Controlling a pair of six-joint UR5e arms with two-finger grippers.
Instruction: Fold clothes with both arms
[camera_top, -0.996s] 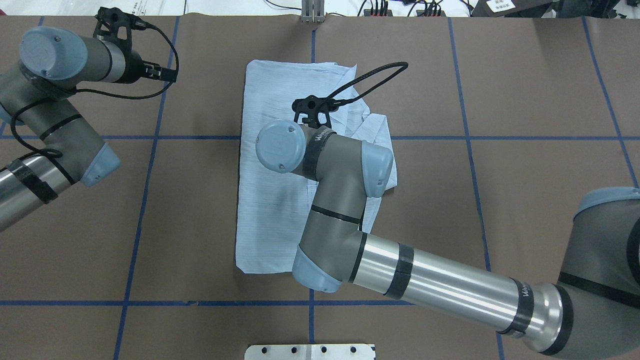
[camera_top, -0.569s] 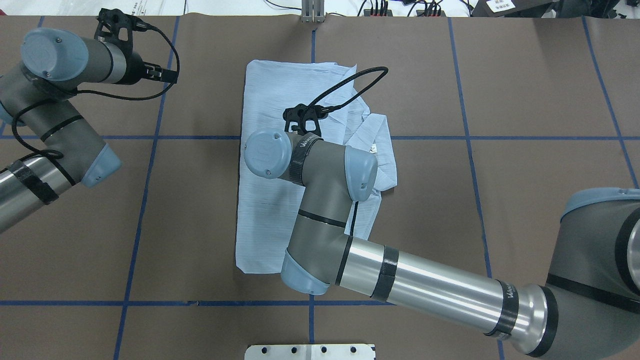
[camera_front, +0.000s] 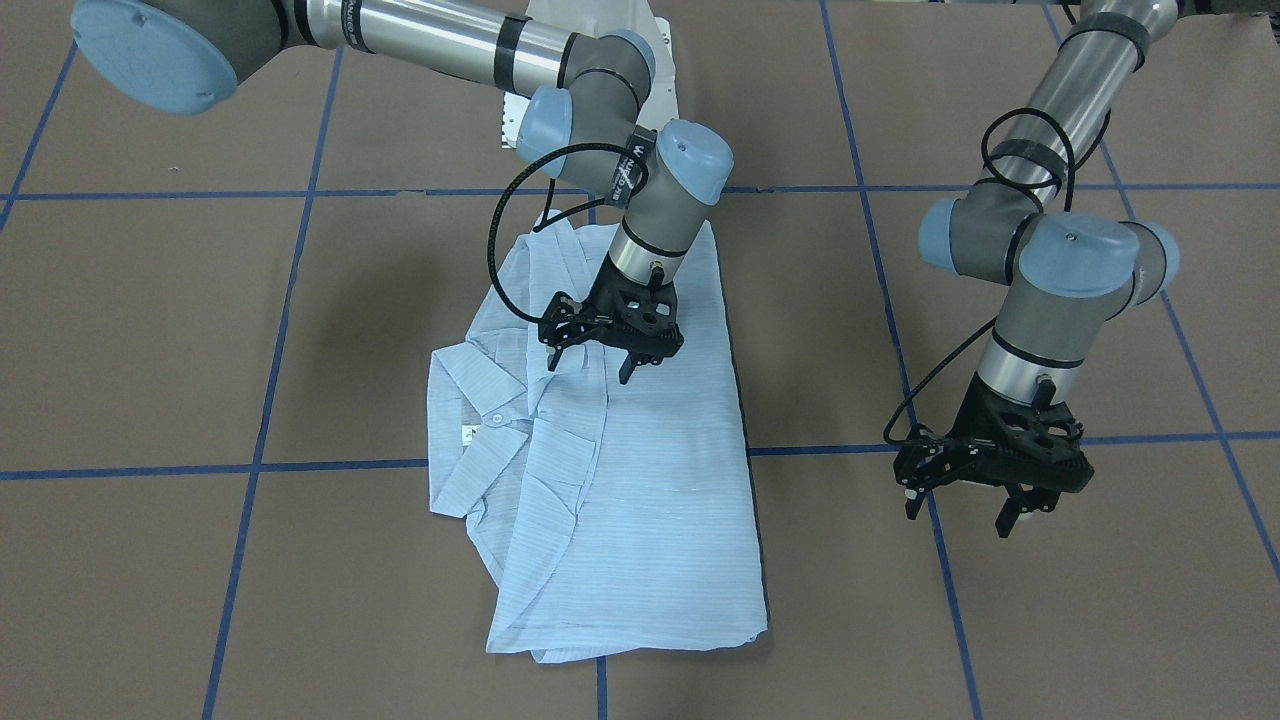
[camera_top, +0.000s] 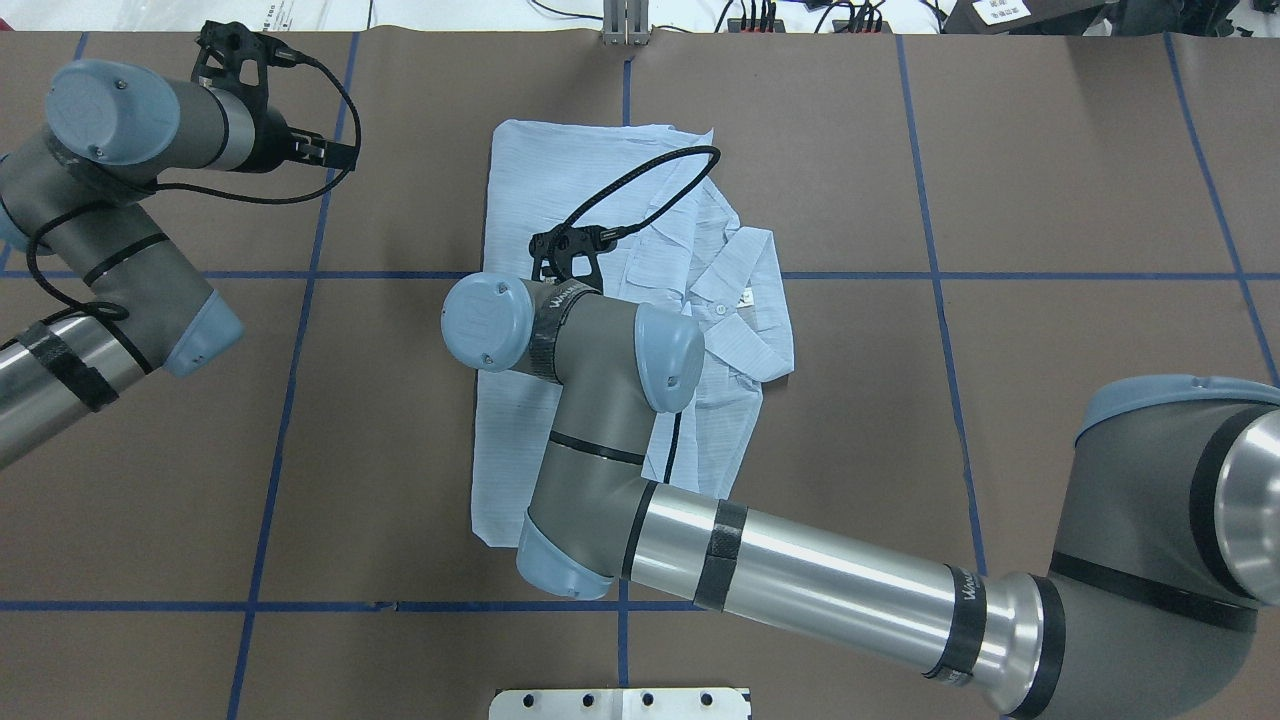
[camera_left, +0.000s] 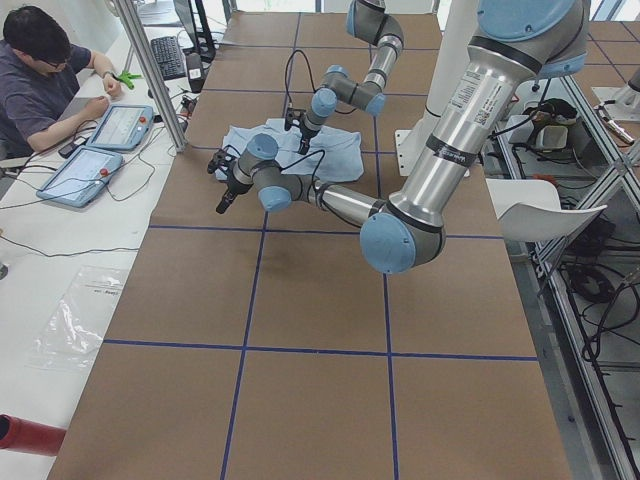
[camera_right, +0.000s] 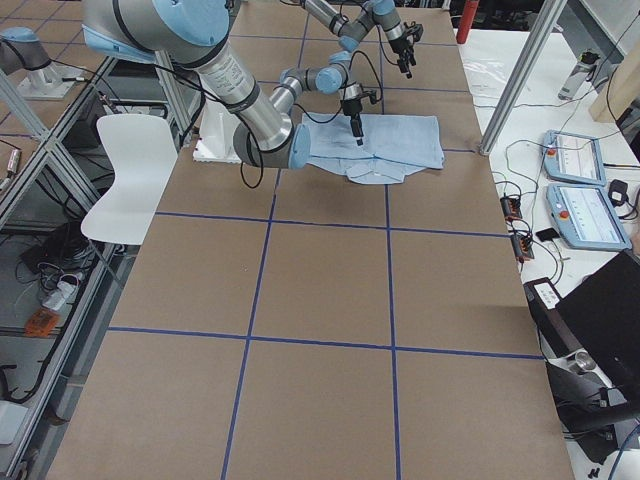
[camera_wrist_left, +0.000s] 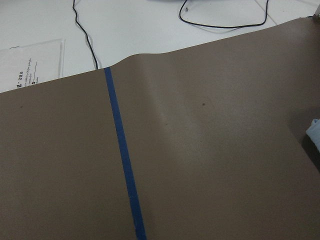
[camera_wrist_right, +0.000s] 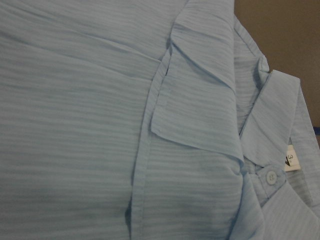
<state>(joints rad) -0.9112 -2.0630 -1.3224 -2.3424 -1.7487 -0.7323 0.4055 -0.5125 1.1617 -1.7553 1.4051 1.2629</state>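
The clothes are one pale-blue shirt (camera_front: 640, 480), folded into a long rectangle on the brown table (camera_front: 1000, 620). Its collar (camera_top: 745, 290) and a white button (camera_wrist_right: 271, 176) stick out on one side. My right gripper (camera_front: 590, 372) hangs open and empty just above the shirt's middle, close to the front placket (camera_wrist_right: 150, 125). In the overhead view the right wrist hides that gripper. My left gripper (camera_front: 957, 520) is open with nothing in it, above bare table well off the shirt's far corner. In the left wrist view only a small corner of the shirt (camera_wrist_left: 314, 131) shows.
Blue tape lines (camera_wrist_left: 125, 165) form a grid on the table. A white mounting plate (camera_top: 620, 703) sits at the robot's edge and a metal post (camera_top: 625, 20) at the far edge. A person (camera_left: 40, 80) sits at a side bench with tablets and cables.
My right arm has shifted a little to the left over the shirt, and more of the collar now shows. The left arm has barely moved.
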